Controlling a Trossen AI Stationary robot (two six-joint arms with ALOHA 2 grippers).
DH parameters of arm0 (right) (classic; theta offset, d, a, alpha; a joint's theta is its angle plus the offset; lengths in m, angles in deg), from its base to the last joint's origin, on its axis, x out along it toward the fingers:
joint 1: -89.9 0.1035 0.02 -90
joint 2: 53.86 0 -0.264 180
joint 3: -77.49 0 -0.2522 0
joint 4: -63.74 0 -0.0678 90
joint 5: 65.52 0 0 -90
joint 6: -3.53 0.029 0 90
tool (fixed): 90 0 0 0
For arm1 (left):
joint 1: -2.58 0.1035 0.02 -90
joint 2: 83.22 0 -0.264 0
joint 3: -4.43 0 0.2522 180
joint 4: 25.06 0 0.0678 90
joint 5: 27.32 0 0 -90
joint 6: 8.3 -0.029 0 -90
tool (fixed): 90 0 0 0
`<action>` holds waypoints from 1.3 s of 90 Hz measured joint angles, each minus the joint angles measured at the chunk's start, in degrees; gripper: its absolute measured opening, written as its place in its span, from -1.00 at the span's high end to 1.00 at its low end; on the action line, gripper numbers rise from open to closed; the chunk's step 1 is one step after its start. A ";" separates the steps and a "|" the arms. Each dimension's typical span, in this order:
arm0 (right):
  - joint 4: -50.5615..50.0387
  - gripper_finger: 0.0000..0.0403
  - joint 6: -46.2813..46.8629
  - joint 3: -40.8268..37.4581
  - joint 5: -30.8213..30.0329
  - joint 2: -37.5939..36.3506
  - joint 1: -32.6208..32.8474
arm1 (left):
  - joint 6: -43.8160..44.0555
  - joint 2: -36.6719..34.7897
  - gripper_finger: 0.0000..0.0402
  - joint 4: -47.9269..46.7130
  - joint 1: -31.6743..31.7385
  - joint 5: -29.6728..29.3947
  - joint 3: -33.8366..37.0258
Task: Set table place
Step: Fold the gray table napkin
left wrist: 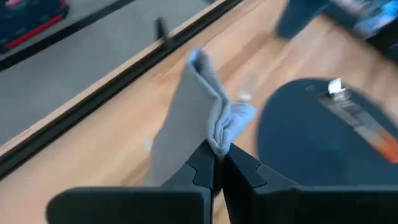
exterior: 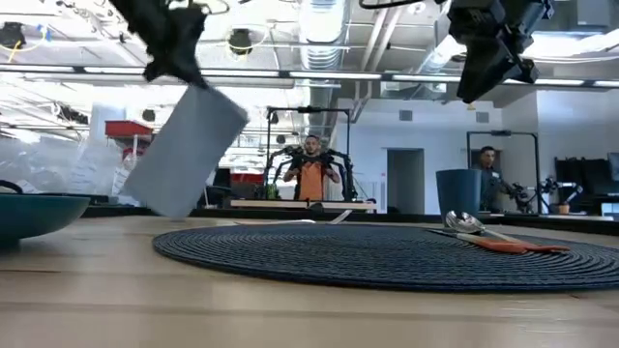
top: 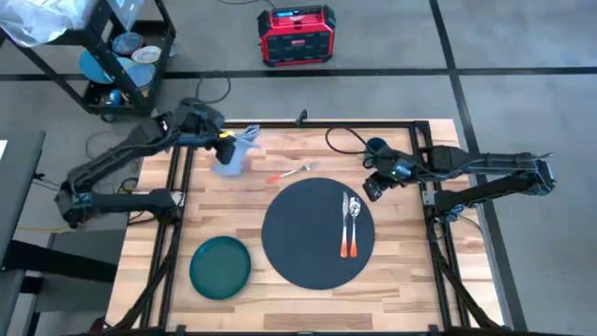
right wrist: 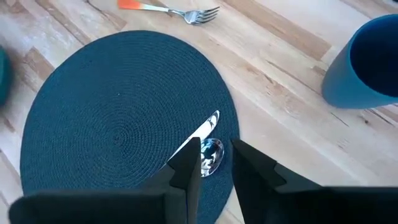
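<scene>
The left gripper point(left wrist: 217, 163) is clamped on a grey cloth napkin point(top: 233, 154), holding it in the air above the far left part of the tabletop point(top: 280, 289) — in the low view it hangs clear of the wood. The napkin looks light and limp; it is bunched at the pinch and droops below, so I judge it will fold and swing rather than keep a shape, and a hold near one edge or corner should let it drape flat when lowered.

The mat point(top: 317, 233) lies near the middle of the tabletop, with a spoon point(top: 354, 209) and an orange-handled knife point(top: 345, 229) on its right side. A fork point(top: 291, 172) lies on bare wood beyond the mat, and a green plate point(top: 221, 265) sits well to its left.

The left arm reaches in from the left rail, elbow bent. The right gripper point(right wrist: 216, 163) hovers above the mat's far right edge, fingers slightly parted and empty, near a blue cup point(right wrist: 367, 62).
</scene>
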 joint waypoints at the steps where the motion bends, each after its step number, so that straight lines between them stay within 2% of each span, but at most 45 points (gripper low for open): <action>1: 0.01 0.64 -0.01 0.00 0.02 0.00 0.00 | -0.55 0.00 1.00 -0.20 0.62 0.00 0.16; 20: -0.04 0.64 -0.05 0.00 1.70 0.02 0.02 | -9.86 -0.09 1.00 -0.94 14.06 3.00 0.45; 36: -0.05 0.64 -0.13 0.00 1.71 0.00 0.02 | -12.38 -0.07 1.00 1.08 21.97 7.44 0.13; 57: -0.05 0.64 -0.35 0.00 2.65 0.02 0.02 | -17.61 0.13 1.00 0.92 23.06 7.63 -6.73; 72: 0.01 0.64 -1.60 0.00 2.71 0.00 -0.17 | -20.56 3.60 1.00 -1.30 25.83 7.93 -12.61; 96: 0.01 0.64 -1.56 0.00 2.76 0.02 -0.08 | -23.24 10.11 1.00 -0.60 26.52 5.80 -13.14; 117: -0.01 0.64 -0.97 0.00 2.99 0.00 -0.07 | -22.67 10.68 1.00 3.48 26.39 4.94 -13.17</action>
